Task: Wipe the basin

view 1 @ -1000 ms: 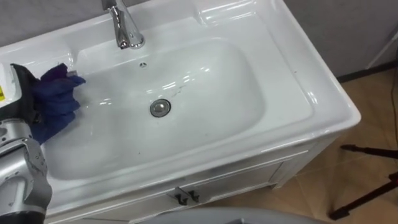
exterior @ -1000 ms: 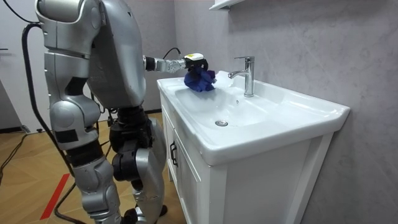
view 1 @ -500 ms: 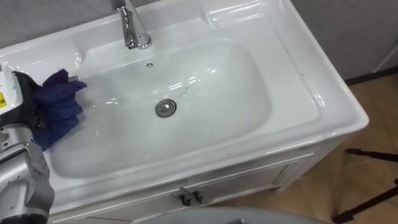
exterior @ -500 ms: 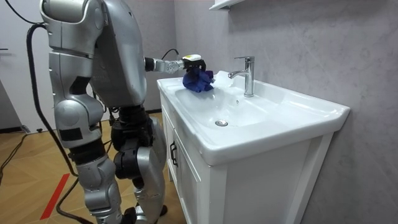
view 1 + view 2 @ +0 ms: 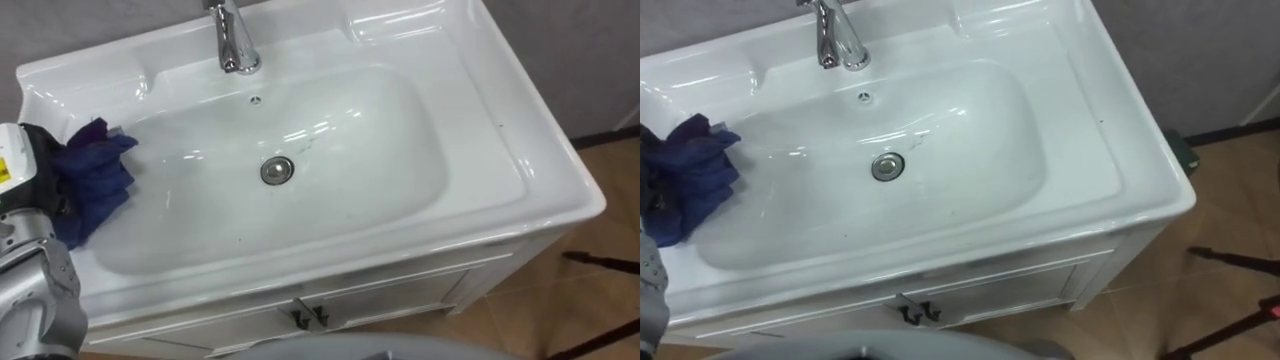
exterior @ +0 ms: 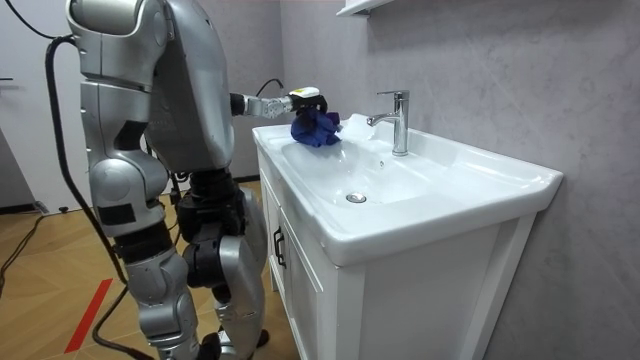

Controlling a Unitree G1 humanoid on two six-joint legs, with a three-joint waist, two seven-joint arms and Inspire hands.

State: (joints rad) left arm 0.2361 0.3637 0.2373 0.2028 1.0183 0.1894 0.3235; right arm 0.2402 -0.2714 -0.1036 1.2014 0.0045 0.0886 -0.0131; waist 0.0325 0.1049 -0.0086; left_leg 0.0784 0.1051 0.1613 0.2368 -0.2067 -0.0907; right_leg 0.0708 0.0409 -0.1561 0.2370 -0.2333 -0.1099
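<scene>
The white basin (image 5: 520, 150) lies below me, with its chrome drain (image 5: 277, 170) in the middle and the chrome faucet (image 5: 235, 40) at the back. A bunched dark blue cloth (image 5: 95, 180) rests against the bowl's left slope, just under the left rim. My left hand (image 5: 35, 165) is shut on the cloth from the left side, most of its fingers buried in the folds. In the room view the left hand (image 6: 300, 97) holds the cloth (image 6: 315, 128) over the basin's far end, beside the faucet (image 6: 400, 120).
The vanity's cabinet doors with dark handles (image 5: 310, 318) are below the front rim. A grey wall runs behind the basin. Wooden floor (image 5: 600, 250) and a black stand leg (image 5: 600, 262) lie to the right. I stand close against the cabinet front.
My view has shifted, so the basin sits further right in the picture. The left hand has drawn the cloth slightly left, away from the drain and toward the left rim.
</scene>
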